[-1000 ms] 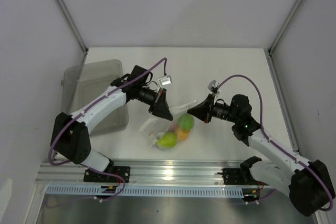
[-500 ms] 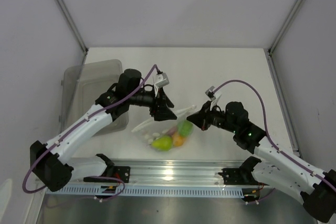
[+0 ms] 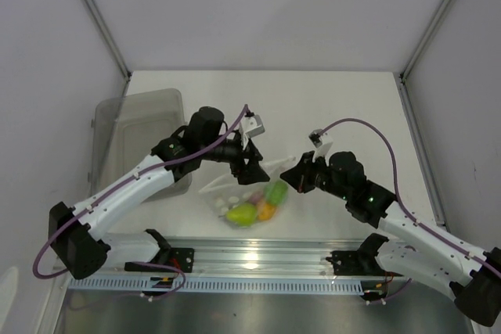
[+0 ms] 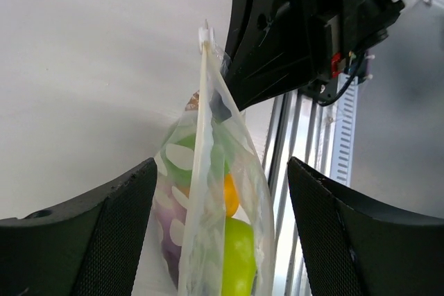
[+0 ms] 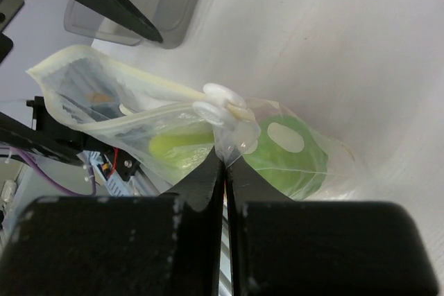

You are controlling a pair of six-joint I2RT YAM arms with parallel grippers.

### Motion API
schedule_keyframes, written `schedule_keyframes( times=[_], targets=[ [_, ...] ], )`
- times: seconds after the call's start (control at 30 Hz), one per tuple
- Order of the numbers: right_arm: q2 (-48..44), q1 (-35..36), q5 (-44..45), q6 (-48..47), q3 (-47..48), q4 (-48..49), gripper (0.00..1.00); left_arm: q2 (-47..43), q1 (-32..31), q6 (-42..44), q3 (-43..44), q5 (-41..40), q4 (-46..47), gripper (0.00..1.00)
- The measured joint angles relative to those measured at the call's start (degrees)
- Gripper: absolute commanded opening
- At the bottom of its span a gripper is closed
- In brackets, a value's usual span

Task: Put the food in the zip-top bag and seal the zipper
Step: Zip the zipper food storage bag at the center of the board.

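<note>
So the right gripper (image 5: 223, 166) is clenched on the zip-top bag (image 3: 232, 190) at its right corner, just under the white slider (image 5: 220, 105). My guess is it's anchoring that end for sealing. The bag's held up mid-table near the front, food (image 3: 260, 206) inside. The left wrist view shows what overhead can't: the left gripper (image 4: 220, 166) is spread wide, straddling the zipper (image 4: 202, 143) without touching it.

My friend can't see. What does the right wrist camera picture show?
The black right gripper is pinched shut on a corner of a clear floppy plastic bag, beside a small white clip. Inside are a round green fruit and a yellow-green pear.
</note>
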Motion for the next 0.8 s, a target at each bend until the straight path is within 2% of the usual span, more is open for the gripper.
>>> schedule_keyframes(
  times=[0.17, 0.27, 0.4, 0.43, 0.63, 0.7, 0.77, 0.8],
  targets=[
    [1.55, 0.63, 0.39, 0.87, 1.97, -1.03, 0.0, 0.5, -1.57, 1.4, 0.33, -4.46, -0.85, 0.83],
    [1.66, 0.87, 0.72, 0.87, 2.43, -1.42, 0.0, 1.53, -1.66, 2.75, 2.27, -4.83, -2.51, 0.81],
    [1.66, 0.96, 1.95, 1.31, 3.26, -3.19, 0.0, 6.6, -1.77, 4.7, 9.22, -3.56, -5.97, 0.72],
    [1.64, 0.96, 2.27, 1.46, 3.52, -3.58, 0.0, 7.21, -1.79, 5.01, 9.57, -3.52, -6.23, 0.67],
    [1.64, 1.07, 3.96, 3.45, 4.83, -5.05, 0.0, 7.69, -2.19, 5.51, 7.69, -2.78, -8.33, 0.56],
    [1.68, 1.07, 4.28, 3.98, 5.01, -5.49, 0.0, 7.69, -2.27, 5.49, 6.58, -2.56, -8.48, 0.49],
    [1.75, 1.07, 4.37, 4.48, 5.03, -5.84, 0.0, 7.76, -2.32, 5.46, 5.81, -2.21, -8.81, 0.21],
    [1.84, 1.07, 4.35, 4.55, 5.03, -5.99, 0.03, 7.87, -2.32, 5.2, 5.73, -1.99, -8.96, 0.1]
  ],
)
